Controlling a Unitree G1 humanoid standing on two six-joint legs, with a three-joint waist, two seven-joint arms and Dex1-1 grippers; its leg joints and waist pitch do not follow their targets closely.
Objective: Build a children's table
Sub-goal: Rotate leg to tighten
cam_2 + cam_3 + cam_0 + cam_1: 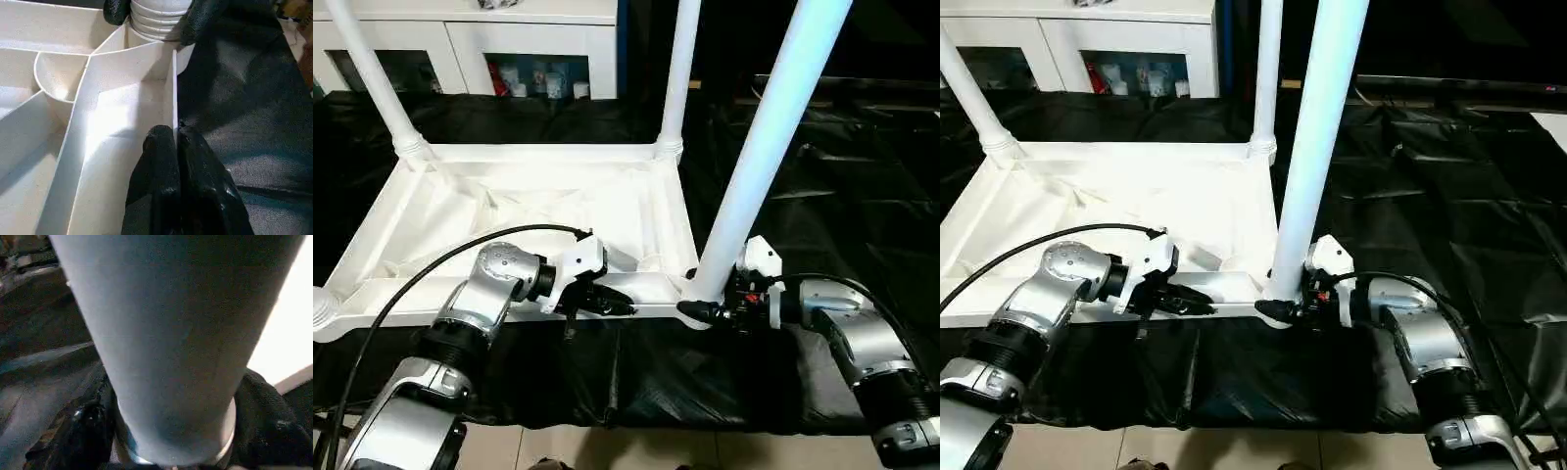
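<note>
— Behind the tabletop [509, 211], what stands around?

— A white cabinet [470, 44] with glass doors runs along the back, small things on its shelves. Black sheeting [862, 186] covers the surface all round, and a dark cable [431, 259] loops over the left forearm.

— And the table itself?

— The tabletop lies upside down on the sheeting, ribs up. Legs stand in the two far corner sockets: the far-left leg [367, 73] leans outward, the far-right leg [680, 69] is upright. The near-right leg [769, 147] rises from its socket and crosses in front of much of the right side.

— The arms?

— Both reach in level from the near edge. The left gripper [607, 299] sits at the near rim, fingers [161, 161] pressed together on the thin rim wall. The right gripper [705, 308] comes in from the right, one finger [88, 431] on either side of the near-right leg's base, against it.

— A proper grip?

— It looks clamped round the base just above the socket.
</note>
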